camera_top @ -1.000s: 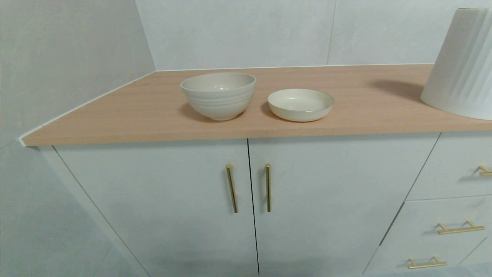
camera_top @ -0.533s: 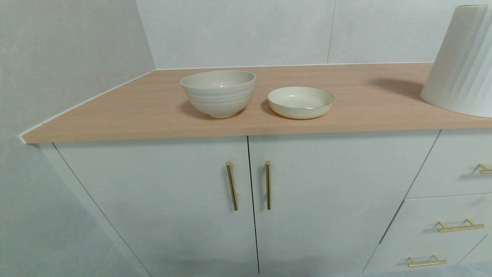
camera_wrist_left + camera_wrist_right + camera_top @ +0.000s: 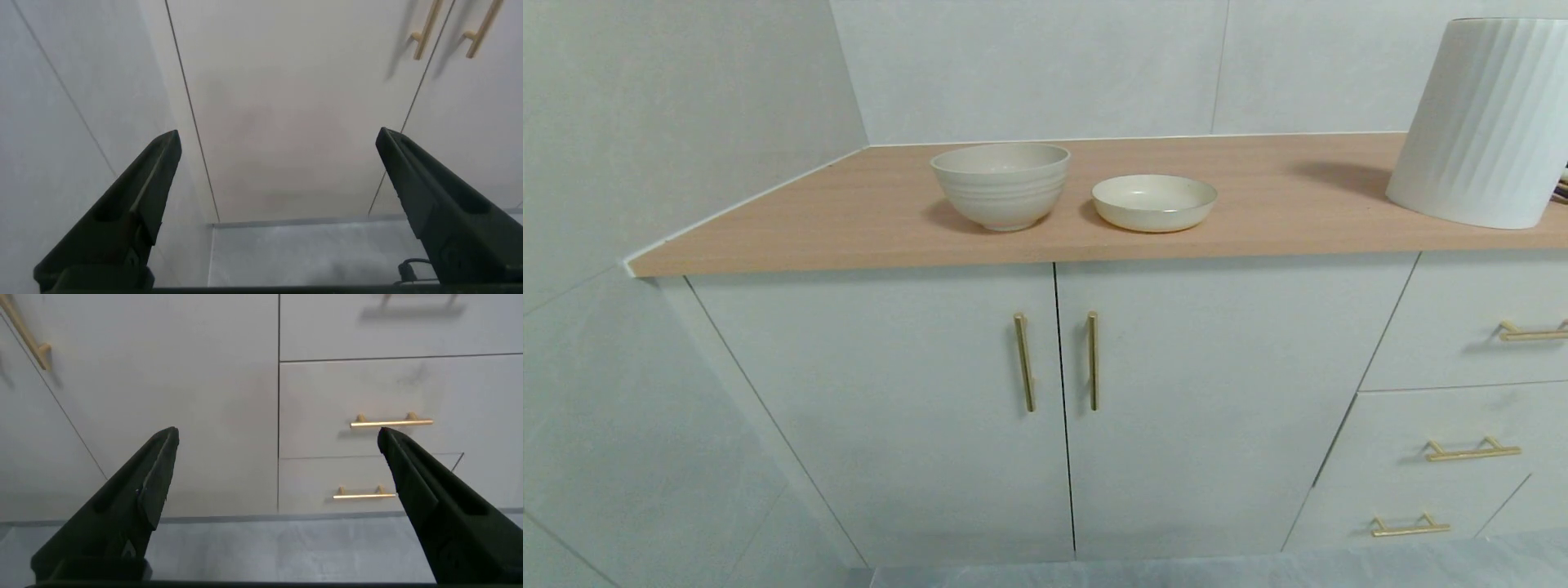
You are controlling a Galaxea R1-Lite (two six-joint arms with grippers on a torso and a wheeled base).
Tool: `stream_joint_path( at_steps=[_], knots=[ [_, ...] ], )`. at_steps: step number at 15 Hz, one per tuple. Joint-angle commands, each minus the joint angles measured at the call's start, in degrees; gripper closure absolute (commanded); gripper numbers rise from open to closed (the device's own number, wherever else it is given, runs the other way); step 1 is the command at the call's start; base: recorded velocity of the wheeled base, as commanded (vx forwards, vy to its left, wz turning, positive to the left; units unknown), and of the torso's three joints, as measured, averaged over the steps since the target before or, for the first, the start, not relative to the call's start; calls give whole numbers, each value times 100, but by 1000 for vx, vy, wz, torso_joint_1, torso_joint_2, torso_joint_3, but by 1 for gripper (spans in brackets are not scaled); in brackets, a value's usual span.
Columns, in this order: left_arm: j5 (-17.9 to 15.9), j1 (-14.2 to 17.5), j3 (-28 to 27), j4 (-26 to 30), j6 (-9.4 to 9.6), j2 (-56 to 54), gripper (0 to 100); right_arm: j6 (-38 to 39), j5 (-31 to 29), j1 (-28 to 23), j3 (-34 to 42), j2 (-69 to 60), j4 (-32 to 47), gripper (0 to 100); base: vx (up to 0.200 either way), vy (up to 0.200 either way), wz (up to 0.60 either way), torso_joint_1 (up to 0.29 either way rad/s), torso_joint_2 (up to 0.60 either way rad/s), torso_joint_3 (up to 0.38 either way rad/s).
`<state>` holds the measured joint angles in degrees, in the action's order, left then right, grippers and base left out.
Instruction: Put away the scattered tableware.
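Staying put (camera shifted): bowl, dish; left pincer, right pincer gape empty.

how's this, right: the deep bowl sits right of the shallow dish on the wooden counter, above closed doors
No. The head view shows the deep bowl left of the shallow dish, on the wooden counter, above closed doors.

The head camera pulls back and swings a little, so the whole view shifts: the countertop with the bowl and the shallow dish now sits higher and smaller in the frame. More of the white ribbed container comes into view on the right, and a strip of grey floor appears below the cabinet doors
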<state>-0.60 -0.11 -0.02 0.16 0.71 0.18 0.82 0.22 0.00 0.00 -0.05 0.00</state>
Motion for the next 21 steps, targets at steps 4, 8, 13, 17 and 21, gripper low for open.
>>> stream_joint_path(
  at_steps=[4, 8, 13, 17, 21],
  knots=[
    [-2, 2, 2, 2, 0, -1, 0, -3, 4, 0, 0, 5, -9, 0, 0, 0, 0, 0, 0, 0],
    [7, 2, 2, 2, 0, -1, 0, -29, 4, 0, 0, 5, 0, 0, 0, 0, 0, 0, 0, 0],
    [7, 2, 2, 2, 0, -1, 0, 200, 1165, 18, -861, 444, -9, 0, 0, 0, 0, 0, 0, 0],
    [7, 2, 2, 2, 8, -1, 0, 191, 1780, 439, -993, 1631, 193, 0, 0, 0, 0, 0, 0, 0],
    [7, 2, -6, 2, 0, -1, 0, 270, 2184, 984, -1433, 3037, 158, 0, 0, 0, 0, 0, 0, 0]
  ],
)
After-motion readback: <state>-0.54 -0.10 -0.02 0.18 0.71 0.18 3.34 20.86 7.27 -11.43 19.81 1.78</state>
